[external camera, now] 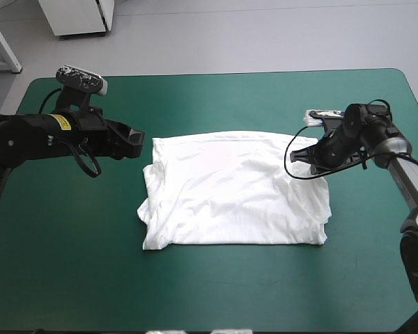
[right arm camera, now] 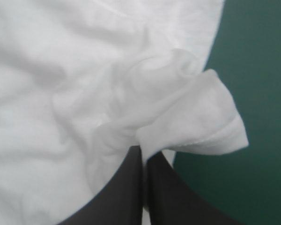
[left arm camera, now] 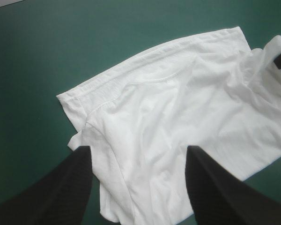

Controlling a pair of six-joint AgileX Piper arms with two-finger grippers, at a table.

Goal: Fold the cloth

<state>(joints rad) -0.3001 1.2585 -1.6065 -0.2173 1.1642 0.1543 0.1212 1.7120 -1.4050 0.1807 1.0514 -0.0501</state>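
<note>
On the middle of the teal-green cover [external camera: 195,97], the T-shirt [external camera: 233,191] lay as a wrinkled, roughly rectangular white bundle, apparently already doubled over. Your right gripper [right arm camera: 144,150] had its black fingers pressed together on a small pinch of cloth at the bundle's far right corner, with a loose flap standing up just ahead of the tips. Your left gripper [left arm camera: 138,150] had its fingers partly open with nothing between them, hovering well above the table, off the bundle's left side. Its tips were not touching the fabric.

Your main risk, as I judged it, was that thin right-hand pinch. It looked like a fold of the top layer only, so a pull could have slipped it free or peeled that layer off and opened the bundle. With the left side ungripped, any lift from the right alone would likely have dragged the cloth askew across the cover. If you had brought the left fingers together where they stood, they might have caught only the hem, or missed the lower layers, leaving your two corners uneven for the next fold.

As for containers, none was in view, so there were no contents to report.
</note>
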